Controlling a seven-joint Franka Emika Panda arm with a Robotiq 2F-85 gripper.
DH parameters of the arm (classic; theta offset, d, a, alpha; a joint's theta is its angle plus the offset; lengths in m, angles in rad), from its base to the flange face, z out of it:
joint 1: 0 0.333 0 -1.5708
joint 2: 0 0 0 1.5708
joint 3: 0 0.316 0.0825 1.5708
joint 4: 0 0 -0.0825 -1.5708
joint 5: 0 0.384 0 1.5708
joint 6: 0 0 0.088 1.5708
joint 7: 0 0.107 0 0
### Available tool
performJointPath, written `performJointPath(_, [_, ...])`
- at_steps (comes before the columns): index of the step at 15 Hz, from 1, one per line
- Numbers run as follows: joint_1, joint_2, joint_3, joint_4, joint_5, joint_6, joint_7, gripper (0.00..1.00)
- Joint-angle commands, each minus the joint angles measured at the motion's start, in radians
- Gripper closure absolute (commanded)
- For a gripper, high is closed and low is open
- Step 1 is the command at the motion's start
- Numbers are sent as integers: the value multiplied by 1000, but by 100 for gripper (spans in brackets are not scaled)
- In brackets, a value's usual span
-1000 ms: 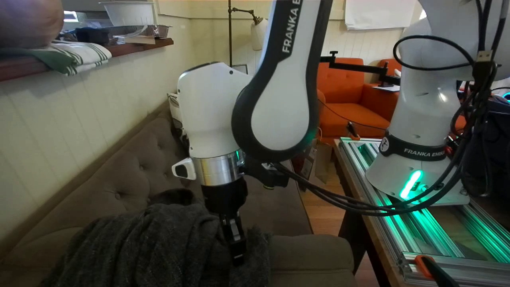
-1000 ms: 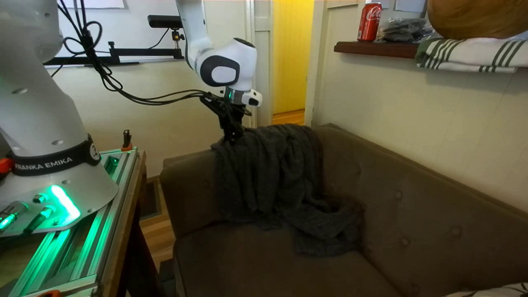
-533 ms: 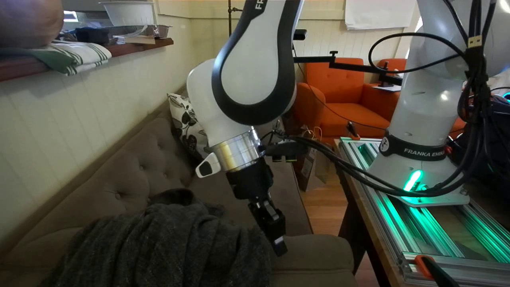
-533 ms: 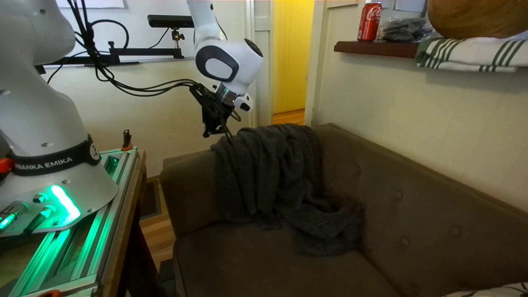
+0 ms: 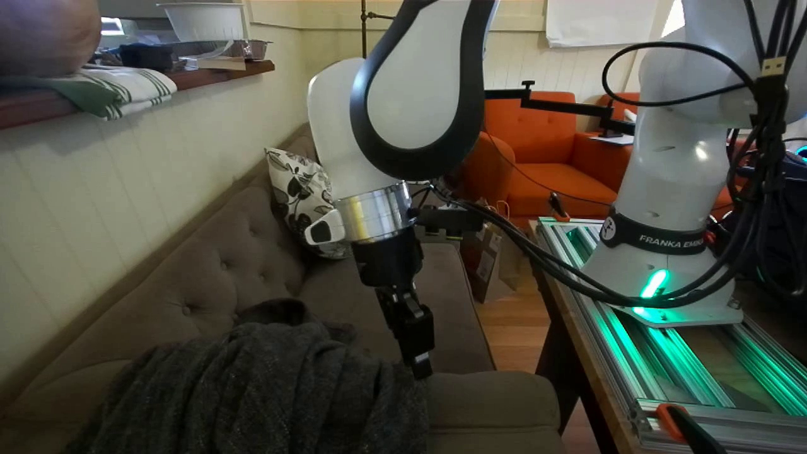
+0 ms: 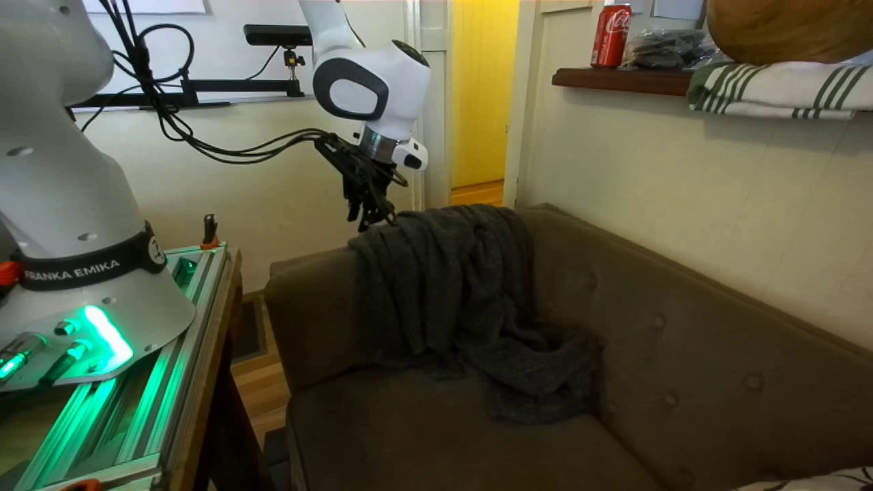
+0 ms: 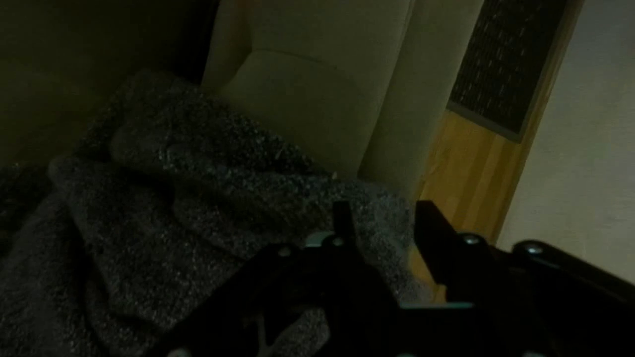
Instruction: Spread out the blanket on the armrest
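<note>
The dark grey knitted blanket (image 5: 265,384) is draped in folds over the sofa's armrest. In an exterior view the blanket (image 6: 443,286) hangs down the inner side, and its bunched end lies on the seat by the backrest. The armrest's front part is bare in both exterior views (image 5: 498,403) (image 6: 314,300). My gripper (image 5: 421,369) is above the blanket's edge nearest the bare armrest. In the wrist view my gripper (image 7: 381,210) is open, with nothing held; the blanket (image 7: 149,223) shows below and between the fingers. The bare armrest (image 7: 317,99) also shows there.
The robot's table (image 5: 630,378) stands beside the sofa's front, with an orange clamp (image 5: 671,422). A patterned cushion (image 5: 302,195) lies at the sofa's far end. A wall shelf (image 6: 620,80) holds a red can (image 6: 611,35) and a folded striped cloth (image 6: 771,88).
My gripper has come up off the blanket's edge, first shifting toward the bare armrest, then rising and moving slightly back. The blanket edge where it was now lies as a continuous fold.
</note>
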Motion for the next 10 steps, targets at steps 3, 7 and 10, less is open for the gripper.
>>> performJointPath(3, [155, -21, -96, -5, -86, 162, 144, 18])
performJointPath(7, [220, 27, -171, -1, -237, 257, 278, 0])
performJointPath(10, [256, 63, -221, 12, -346, 284, 368, 0])
